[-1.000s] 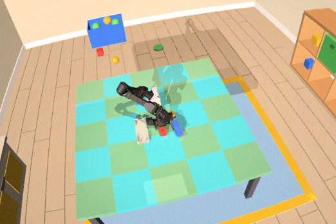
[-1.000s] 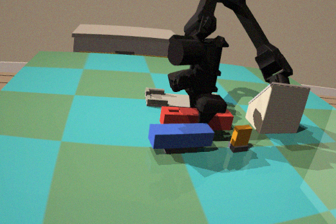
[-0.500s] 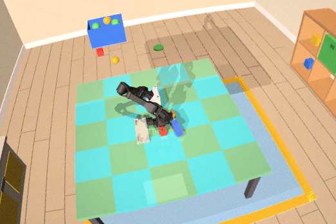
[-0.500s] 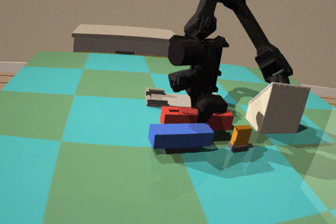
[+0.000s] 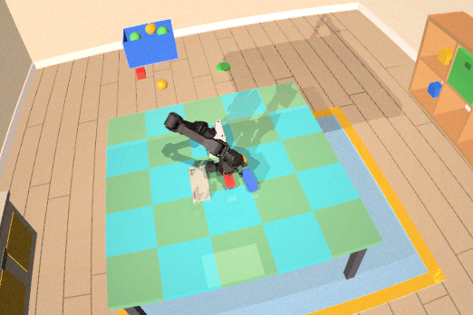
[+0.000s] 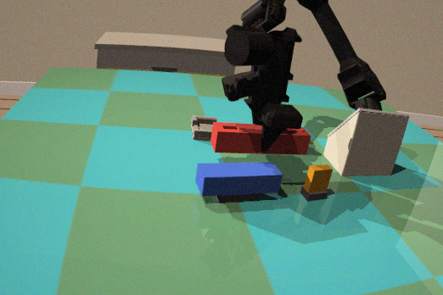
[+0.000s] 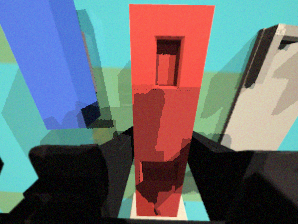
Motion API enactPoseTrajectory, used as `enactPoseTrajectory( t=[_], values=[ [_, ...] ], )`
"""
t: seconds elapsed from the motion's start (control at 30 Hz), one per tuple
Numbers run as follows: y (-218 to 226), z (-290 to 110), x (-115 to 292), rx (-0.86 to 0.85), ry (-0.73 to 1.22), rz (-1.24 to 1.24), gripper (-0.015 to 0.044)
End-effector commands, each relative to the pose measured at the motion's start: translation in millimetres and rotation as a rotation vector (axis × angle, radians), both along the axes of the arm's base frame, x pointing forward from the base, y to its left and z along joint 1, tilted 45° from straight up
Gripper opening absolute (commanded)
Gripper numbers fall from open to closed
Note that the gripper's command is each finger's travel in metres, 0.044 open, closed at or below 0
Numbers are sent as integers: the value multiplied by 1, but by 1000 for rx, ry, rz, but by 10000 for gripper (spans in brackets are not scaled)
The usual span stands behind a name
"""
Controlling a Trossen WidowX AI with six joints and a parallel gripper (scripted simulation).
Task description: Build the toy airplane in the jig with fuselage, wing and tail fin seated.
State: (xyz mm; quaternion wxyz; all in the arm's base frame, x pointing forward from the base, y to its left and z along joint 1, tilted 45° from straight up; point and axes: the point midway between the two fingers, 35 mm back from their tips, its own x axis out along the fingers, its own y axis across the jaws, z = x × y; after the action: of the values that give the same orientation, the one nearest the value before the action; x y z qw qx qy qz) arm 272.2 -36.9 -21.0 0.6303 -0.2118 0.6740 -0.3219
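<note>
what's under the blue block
In the exterior view a dark tab shows beneath the blue block, resting on the table. Most of the underside is hidden by the block itself, so how the tab joins it cannot be seen.

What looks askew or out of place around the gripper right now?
Nothing stands out. The gripper is shut squarely on the red fuselage; the blue wing, orange tail fin and grey cradle sit undisturbed beside it.
</note>
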Motion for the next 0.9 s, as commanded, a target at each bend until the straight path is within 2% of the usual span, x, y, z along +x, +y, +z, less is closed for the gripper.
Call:
enactPoseTrajectory(
  t=[0.0,0.87],
  values=[
    [10,10,4,5,-7,-3,0],
    [62,67,5,0,-4,-6,0]
  ],
)
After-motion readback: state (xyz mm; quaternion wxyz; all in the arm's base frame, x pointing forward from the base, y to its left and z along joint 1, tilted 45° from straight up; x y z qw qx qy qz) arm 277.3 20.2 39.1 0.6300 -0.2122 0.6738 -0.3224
